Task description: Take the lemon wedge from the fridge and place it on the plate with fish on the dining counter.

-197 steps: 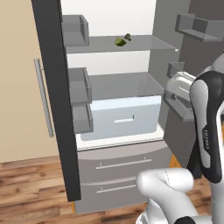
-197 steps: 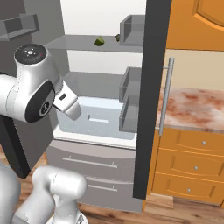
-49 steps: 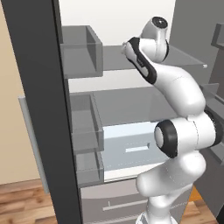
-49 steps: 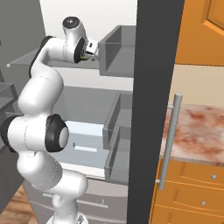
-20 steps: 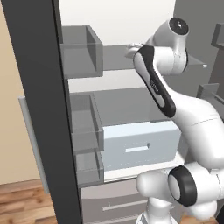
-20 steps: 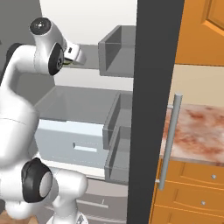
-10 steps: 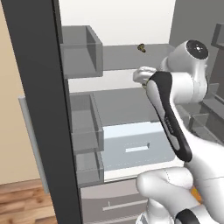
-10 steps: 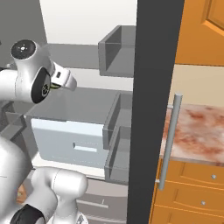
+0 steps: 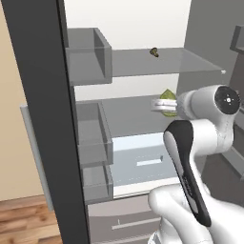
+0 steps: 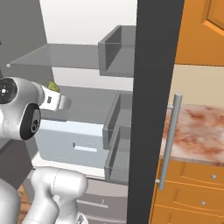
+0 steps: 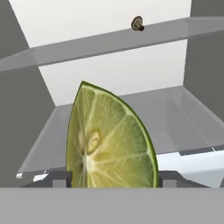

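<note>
seen from the left base view, the fridge (image 9: 43, 95) stands open, its black door edge running down the left and its white interior behind; the white arm bends up from the lower right, and the gripper (image 9: 162, 104) points left in front of the middle shelf; the lemon wedge (image 9: 167, 95) sits clamped between its fingers, yellow-green, held in the air inside the fridge opening; a small dark lump (image 9: 154, 52) lies on the upper glass shelf (image 9: 181, 61), well above the wedge; a pale crisper drawer (image 9: 143, 162) sits below.

from the right base view, the gripper (image 10: 61, 101) points right, the lemon wedge (image 10: 53, 86) showing as a green sliver at its top; the black door edge rises at centre with a grey bar handle (image 10: 168, 140); beyond it lies the dining counter (image 10: 197, 133), mottled reddish-brown, over orange cabinets (image 10: 192, 192).

through the hand view, the lemon wedge (image 11: 109, 140) stands upright and close, gripped at its base with the jaws partly closed on it; the dark lump (image 11: 138, 23) rests on the glass shelf (image 11: 96, 43) above.
</note>
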